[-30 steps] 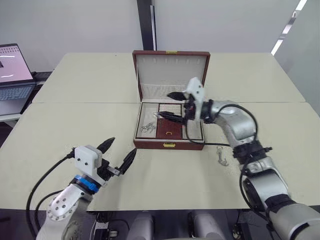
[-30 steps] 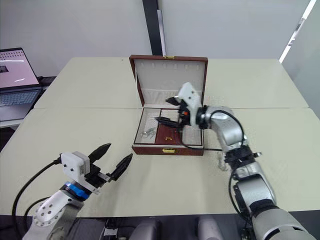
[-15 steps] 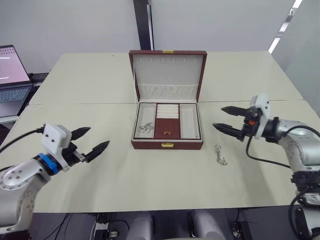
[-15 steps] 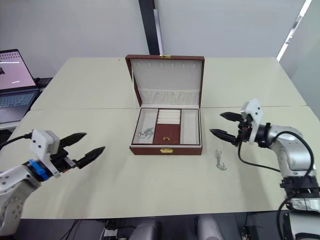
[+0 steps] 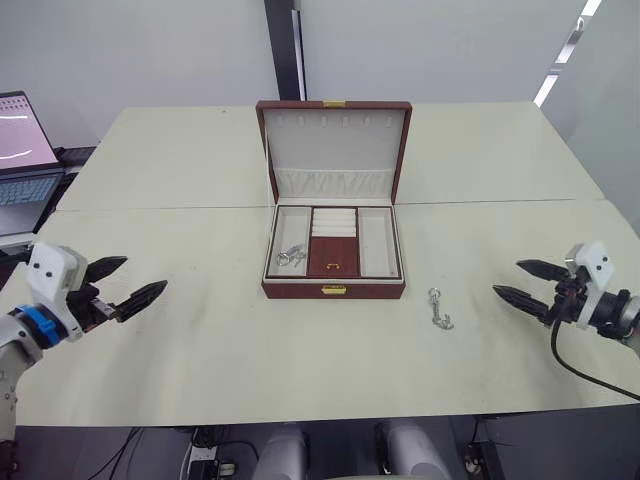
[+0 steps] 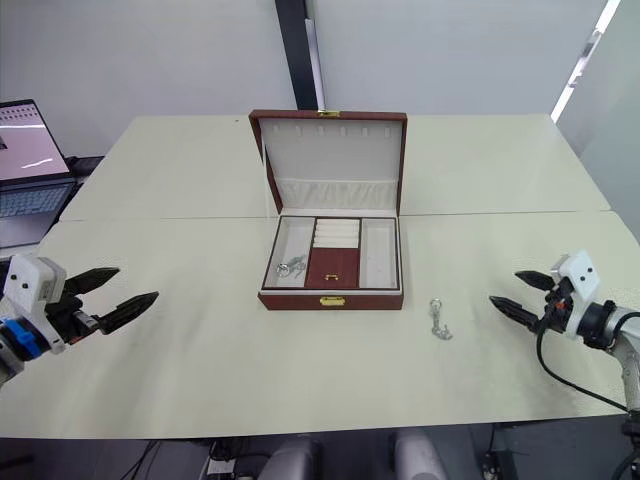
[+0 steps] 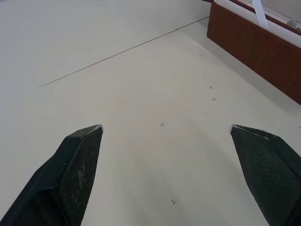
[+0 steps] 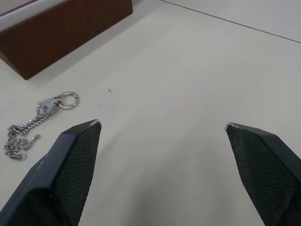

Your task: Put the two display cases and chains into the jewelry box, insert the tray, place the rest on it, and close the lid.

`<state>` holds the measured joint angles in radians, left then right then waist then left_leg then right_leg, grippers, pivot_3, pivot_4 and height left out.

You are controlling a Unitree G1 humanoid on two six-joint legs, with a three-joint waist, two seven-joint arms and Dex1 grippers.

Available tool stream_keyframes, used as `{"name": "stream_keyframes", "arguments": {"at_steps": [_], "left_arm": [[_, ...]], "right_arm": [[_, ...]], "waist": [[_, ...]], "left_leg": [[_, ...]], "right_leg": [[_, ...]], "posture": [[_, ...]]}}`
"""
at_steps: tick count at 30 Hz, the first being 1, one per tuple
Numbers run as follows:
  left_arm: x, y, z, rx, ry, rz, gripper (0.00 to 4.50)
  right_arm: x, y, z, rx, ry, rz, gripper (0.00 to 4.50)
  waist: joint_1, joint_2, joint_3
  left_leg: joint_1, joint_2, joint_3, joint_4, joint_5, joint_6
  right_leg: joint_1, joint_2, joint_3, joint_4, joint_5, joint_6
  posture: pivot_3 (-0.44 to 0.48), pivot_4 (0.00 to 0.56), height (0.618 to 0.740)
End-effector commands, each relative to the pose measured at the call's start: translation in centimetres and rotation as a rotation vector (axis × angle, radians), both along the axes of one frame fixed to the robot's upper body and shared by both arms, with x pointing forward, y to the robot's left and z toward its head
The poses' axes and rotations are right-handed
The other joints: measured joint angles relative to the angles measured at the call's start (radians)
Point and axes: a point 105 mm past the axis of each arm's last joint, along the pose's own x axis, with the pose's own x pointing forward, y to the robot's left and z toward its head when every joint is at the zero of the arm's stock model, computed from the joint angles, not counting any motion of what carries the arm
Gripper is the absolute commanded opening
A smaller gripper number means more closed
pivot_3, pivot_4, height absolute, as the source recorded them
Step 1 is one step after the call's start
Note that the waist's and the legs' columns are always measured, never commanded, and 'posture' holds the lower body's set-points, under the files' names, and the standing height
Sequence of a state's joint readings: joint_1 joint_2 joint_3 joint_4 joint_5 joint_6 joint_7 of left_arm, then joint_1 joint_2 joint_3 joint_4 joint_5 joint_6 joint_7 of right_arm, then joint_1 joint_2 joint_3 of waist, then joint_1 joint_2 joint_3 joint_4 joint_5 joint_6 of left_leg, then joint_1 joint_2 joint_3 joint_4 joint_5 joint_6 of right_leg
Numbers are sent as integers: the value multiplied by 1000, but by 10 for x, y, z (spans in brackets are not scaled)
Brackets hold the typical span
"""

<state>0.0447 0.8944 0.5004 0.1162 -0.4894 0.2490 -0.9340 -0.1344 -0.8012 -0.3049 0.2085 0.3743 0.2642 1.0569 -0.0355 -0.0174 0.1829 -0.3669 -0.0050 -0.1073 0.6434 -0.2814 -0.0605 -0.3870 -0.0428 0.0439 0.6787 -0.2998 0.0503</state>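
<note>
Grippers first: your left gripper [image 5: 128, 286] and right gripper [image 5: 520, 283] both hang spread wide and empty over the table [image 5: 200, 340]. One silvery chain [image 5: 438, 309] lies just right of the reddish box [image 5: 333, 289]. Its tray [image 5: 333, 256] sits inside holding another chain [image 5: 290, 257], lid [image 5: 333, 150] standing upright.

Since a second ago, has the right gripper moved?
Yes. The right gripper has pulled back from over the box to the table's right edge, past the chain.

Office: pale tables [image 5: 200, 340], laptop [image 5: 20, 150], plain walls.
</note>
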Motion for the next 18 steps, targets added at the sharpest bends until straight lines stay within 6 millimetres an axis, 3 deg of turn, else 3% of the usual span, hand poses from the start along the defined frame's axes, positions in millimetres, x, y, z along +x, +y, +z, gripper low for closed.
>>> {"name": "stream_keyframes", "arguments": {"at_steps": [1,18], "left_arm": [[-1,10,14,27,-59,30,4500],[-3,11,9,21,-54,41,4500]], "right_arm": [[4,-7,14,-16,-74,-21,4484],[7,-3,17,-18,-90,-24,4484]], "waist": [[0,0,0],[1,0,0]], "left_leg": [[0,0,0,0,0,0],[0,0,0,0,0,0]], "right_leg": [[0,0,0,0,0,0],[0,0,0,0,0,0]], "posture": [[0,150,740],[0,150,740]]}}
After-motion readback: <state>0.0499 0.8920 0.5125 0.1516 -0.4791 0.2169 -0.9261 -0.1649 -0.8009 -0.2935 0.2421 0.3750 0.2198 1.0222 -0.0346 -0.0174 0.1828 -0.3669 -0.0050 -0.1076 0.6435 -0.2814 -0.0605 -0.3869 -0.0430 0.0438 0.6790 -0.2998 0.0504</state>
